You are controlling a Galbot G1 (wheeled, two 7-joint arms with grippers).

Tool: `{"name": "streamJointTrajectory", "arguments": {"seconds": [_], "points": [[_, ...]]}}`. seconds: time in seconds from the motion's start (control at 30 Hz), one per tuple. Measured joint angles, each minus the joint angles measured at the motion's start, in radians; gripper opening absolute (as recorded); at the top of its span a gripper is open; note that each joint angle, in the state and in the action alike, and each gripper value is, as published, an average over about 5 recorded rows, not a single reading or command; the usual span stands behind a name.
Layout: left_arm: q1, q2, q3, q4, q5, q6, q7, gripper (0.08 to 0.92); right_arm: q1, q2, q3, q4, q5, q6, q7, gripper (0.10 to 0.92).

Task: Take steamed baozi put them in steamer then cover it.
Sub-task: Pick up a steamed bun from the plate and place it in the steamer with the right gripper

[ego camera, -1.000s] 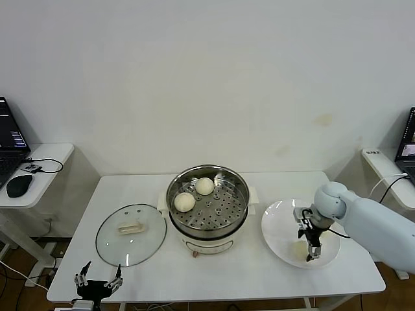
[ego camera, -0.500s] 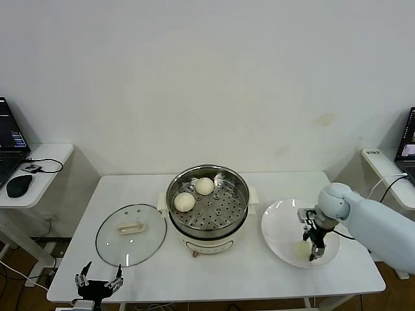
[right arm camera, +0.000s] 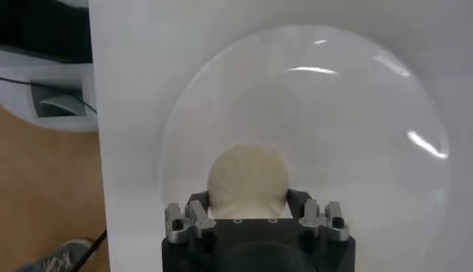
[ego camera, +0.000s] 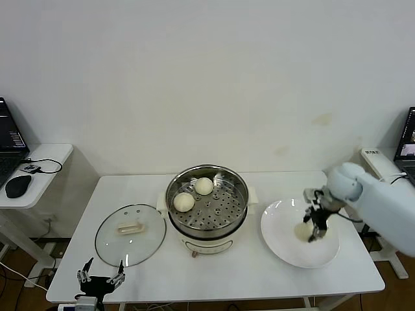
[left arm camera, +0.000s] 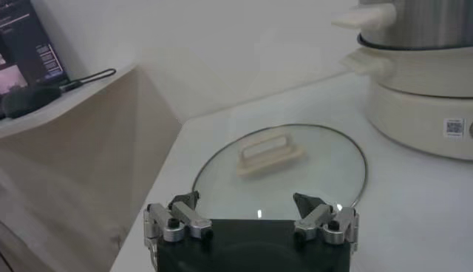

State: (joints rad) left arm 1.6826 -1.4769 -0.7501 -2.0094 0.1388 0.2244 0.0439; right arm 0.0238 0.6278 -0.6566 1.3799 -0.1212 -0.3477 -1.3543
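Observation:
Two cream-white baozi (ego camera: 203, 186) (ego camera: 184, 201) lie on the perforated tray of the steel steamer (ego camera: 227, 214) at mid-table. A third baozi (ego camera: 302, 230) (right arm camera: 247, 177) is pinched between the fingers of my right gripper (ego camera: 316, 228) (right arm camera: 247, 198), which is shut on it just above the white plate (ego camera: 285, 243) (right arm camera: 347, 133). The glass cover (ego camera: 130, 241) (left arm camera: 325, 170) with its cream bar handle (left arm camera: 267, 151) lies flat on the table left of the steamer. My left gripper (ego camera: 100, 281) (left arm camera: 251, 214) hangs open near the table's front left edge, short of the cover.
The steamer's white base (left arm camera: 421, 111) stands to the right of the cover. A side desk with a laptop and a mouse (ego camera: 17, 186) is at the far left. Another laptop (ego camera: 408, 146) sits on a shelf at the far right.
My right gripper has shut on the baozi on the plate and raised it slightly, moving toward the plate's far side. The left arm has not moved.

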Motion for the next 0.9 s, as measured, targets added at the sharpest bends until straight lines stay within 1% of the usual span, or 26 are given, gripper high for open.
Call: {"name": "streamJointTrajectory", "arguments": {"seconds": [0.17, 0.33, 0.63, 0.9], "points": [[-0.004, 0.002, -0.003, 0.001, 0.01, -0.01, -0.011, 0.823, 0.136, 0.051, -0.043, -0.014, 0.059, 0.018, -0.017, 0.644], [-0.004, 0.001, -0.011, -0.004, 0.016, -0.017, -0.018, 0.823, 0.258, 0.138, -0.082, -0.063, 0.113, 0.057, -0.034, 0.643], [-0.004, -0.006, -0.03, -0.012, 0.018, -0.02, -0.022, 0.823, 0.393, 0.325, -0.134, -0.156, 0.175, 0.238, -0.052, 0.645], [-0.008, -0.015, -0.038, -0.014, 0.01, -0.021, -0.026, 0.823, 0.428, 0.439, -0.207, -0.137, 0.19, 0.381, -0.043, 0.645]]}}
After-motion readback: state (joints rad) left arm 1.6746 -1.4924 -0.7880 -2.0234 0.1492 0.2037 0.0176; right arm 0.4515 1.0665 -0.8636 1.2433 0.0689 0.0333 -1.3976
